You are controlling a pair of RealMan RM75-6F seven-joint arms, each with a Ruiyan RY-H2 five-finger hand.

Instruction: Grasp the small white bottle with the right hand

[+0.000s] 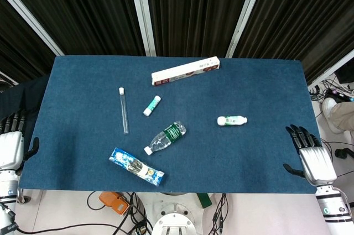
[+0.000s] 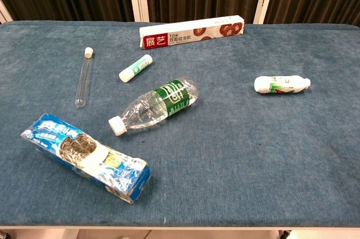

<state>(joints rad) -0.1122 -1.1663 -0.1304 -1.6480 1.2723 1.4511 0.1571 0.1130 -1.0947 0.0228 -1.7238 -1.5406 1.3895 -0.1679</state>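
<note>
While bottle (image 1: 232,120) lies flat, R hand (image 1: 311,155) (empty) sits apart.

Head view looks straight down on the table (image 1: 265,80); chest view (nearer, lower) shares it.

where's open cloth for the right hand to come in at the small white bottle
Bare cloth runs from the right hand at the table's right edge to the small white bottle. Crowded left of it: water bottle, blue packet, test tube.
</note>
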